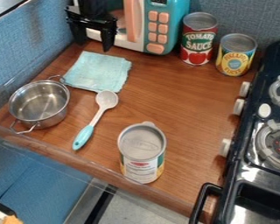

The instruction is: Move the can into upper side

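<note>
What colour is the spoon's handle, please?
The spoon's handle is light turquoise blue, seen best in the camera view.

The worktop [177, 96] is warm reddish brown with darker wood grain. On it, the near can [142, 151] has a silver-grey top and a white label touched with green, red and yellow. The tall can [198, 38] is red with a green band, white lettering and red tomatoes; the short can [236, 56] is yellow and blue. The cloth [96, 72] is pale aqua (close to the spoon's [84, 136] turquoise handle). The pot [39, 104] is silver, the microwave [173, 26] teal with salmon-pink buttons, and the gripper [94, 46] black.
</note>
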`<state>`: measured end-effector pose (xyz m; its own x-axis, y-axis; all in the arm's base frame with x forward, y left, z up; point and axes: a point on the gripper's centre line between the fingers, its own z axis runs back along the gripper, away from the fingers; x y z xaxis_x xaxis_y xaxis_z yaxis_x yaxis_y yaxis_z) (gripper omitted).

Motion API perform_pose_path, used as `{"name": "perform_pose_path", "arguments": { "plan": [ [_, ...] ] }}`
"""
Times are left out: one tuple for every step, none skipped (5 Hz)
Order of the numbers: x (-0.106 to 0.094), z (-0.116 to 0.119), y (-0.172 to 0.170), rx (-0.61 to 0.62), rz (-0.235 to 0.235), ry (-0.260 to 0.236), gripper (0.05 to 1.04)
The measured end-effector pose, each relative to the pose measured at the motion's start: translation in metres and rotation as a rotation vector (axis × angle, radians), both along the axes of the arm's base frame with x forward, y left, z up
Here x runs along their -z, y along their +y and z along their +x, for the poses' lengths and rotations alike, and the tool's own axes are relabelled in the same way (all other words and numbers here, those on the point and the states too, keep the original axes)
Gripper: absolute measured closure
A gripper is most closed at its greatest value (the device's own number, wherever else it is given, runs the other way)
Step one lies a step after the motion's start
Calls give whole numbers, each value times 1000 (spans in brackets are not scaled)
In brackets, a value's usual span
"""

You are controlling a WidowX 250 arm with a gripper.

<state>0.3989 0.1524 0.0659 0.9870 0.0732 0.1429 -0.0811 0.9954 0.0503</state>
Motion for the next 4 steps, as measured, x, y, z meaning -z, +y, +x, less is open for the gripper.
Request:
{"name": "perform_pose_path", "arguments": {
  "plan": [
    [20,-5,-3,2,-21,48,85],
    [29,-28,-17,25,-58,76,85],
    [6,-36,-32,74,-41,24,85],
    [-5,-56,-52,123,-44,26,85]
  ]
}}
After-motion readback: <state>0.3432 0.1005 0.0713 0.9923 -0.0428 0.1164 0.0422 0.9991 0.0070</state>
